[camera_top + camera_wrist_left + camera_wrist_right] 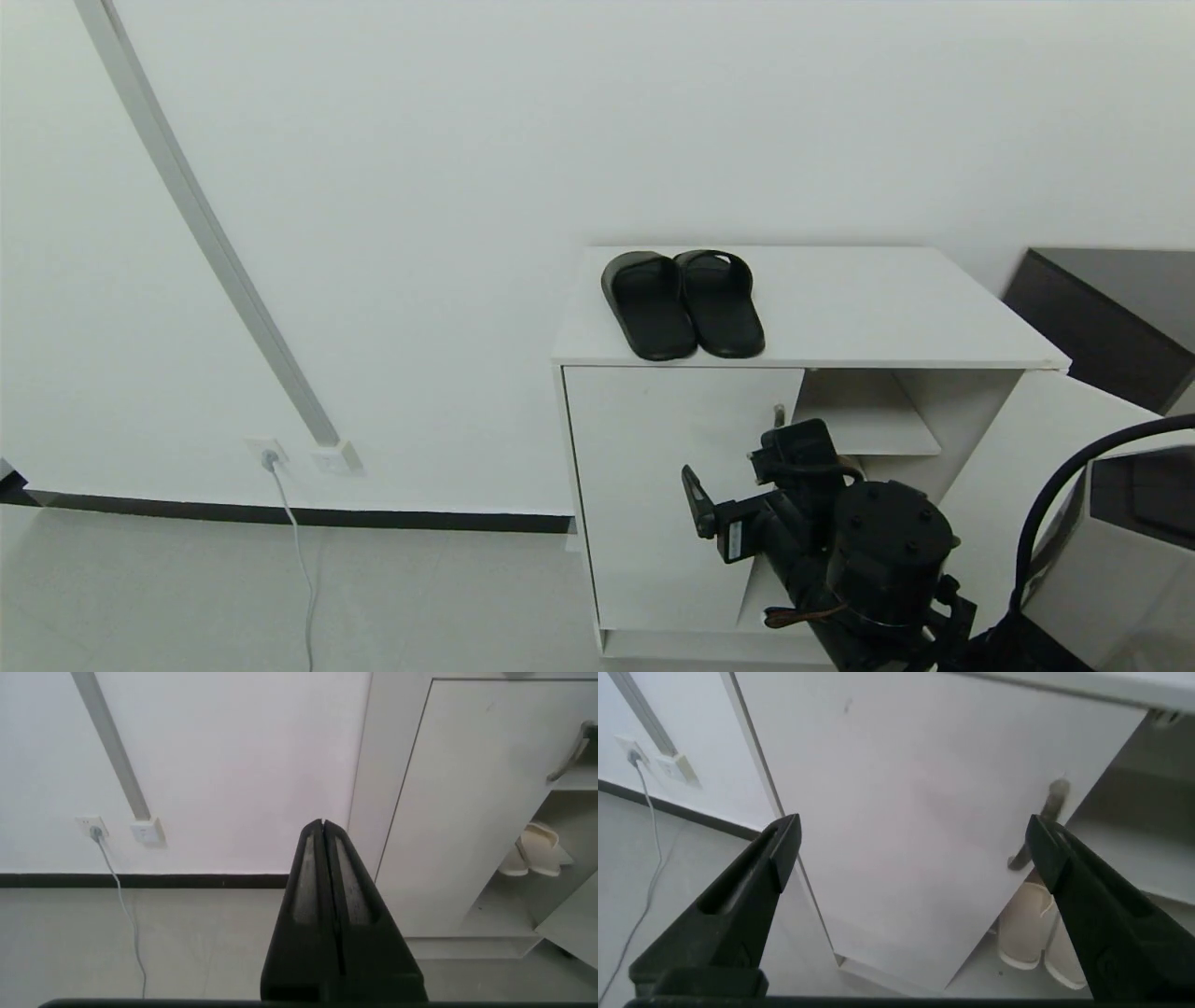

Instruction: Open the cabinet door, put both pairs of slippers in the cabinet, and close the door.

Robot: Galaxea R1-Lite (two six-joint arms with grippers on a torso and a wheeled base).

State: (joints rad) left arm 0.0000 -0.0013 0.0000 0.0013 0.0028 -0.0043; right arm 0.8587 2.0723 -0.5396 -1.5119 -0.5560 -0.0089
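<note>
A pair of black slippers (681, 303) lies side by side on top of the white cabinet (887, 308). Its left door (672, 485) is closed, with a metal handle (778, 413) at its inner edge; the right door (1018, 467) is swung open. A pair of white slippers (1036, 938) stands inside on the bottom, also seen as white slippers (537, 849). My right arm (822, 523) hangs before the closed door. The right gripper (913, 831) is open, empty, facing that door near the handle (1046, 826). My left gripper (322, 826) is shut and empty, left of the cabinet.
An inner shelf (868, 420) shows behind the open door. A dark piece of furniture (1111, 317) stands to the cabinet's right. Wall sockets (271, 455) with a hanging cable and a slanted grey conduit (187, 196) are on the left; bare floor (187, 597) lies below them.
</note>
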